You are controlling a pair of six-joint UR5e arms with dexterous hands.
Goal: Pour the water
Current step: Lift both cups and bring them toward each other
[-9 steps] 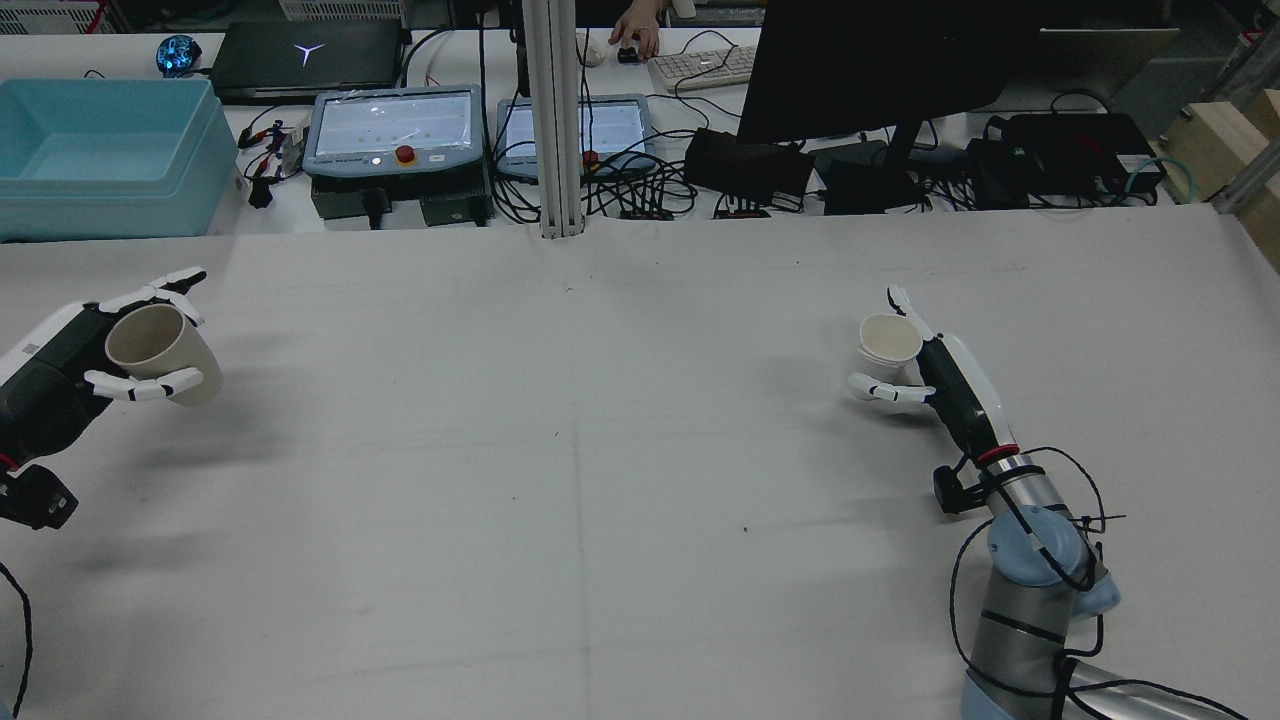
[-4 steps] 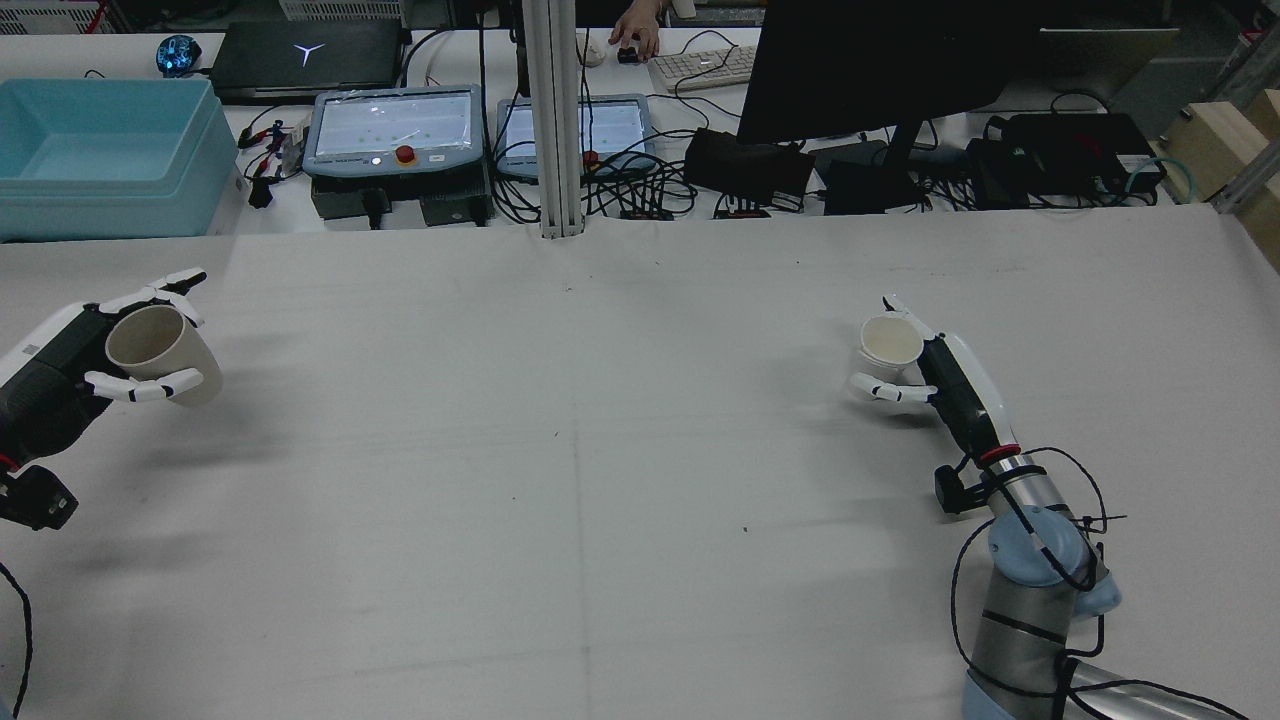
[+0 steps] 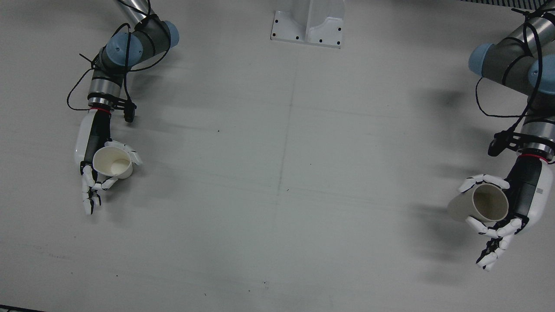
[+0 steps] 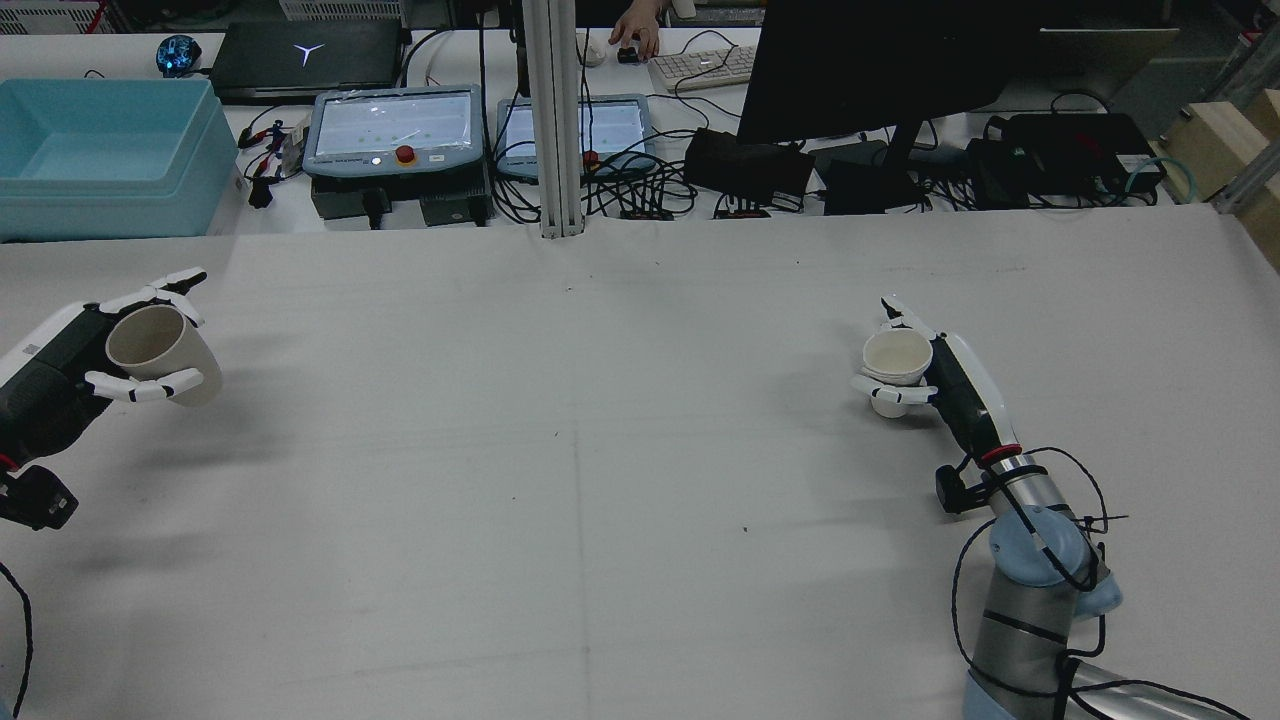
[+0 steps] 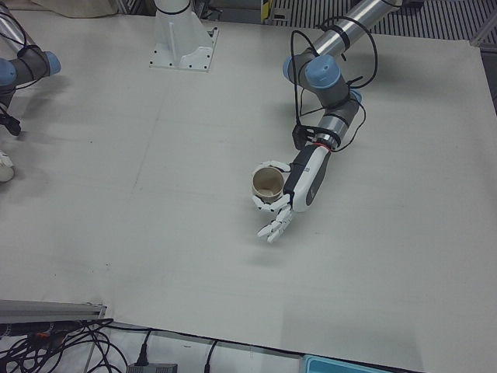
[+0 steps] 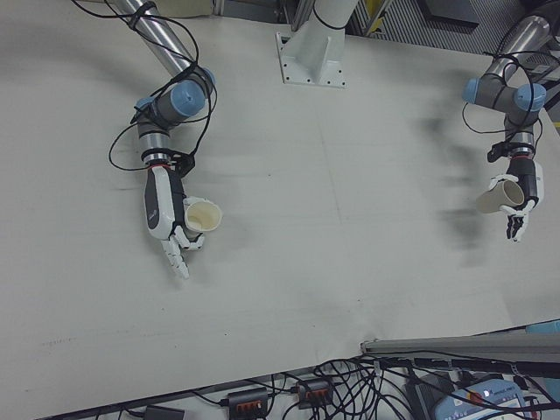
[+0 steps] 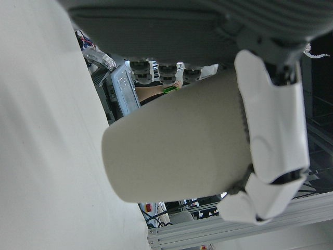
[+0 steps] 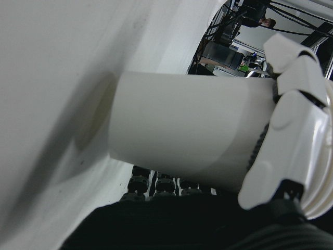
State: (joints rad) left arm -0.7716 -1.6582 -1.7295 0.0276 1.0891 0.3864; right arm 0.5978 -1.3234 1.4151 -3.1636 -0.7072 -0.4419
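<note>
Two paper cups, one per hand.
You're gripping the beige cup (image 3: 478, 208) in the left hand (image 3: 505, 216) at 9 o'clock, the white cup (image 3: 113, 162) in the right hand (image 3: 93, 167) at 3.

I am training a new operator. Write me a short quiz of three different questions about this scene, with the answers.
1. True or false: the left hand holds a paper cup lifted off the table.
2. Which cup is whiter? A) the one in the left hand B) the white cup in the right hand
3. Fill in: the two cups are at ___ sides of the table.

Key: 1 true; 2 B; 3 opposite
</note>
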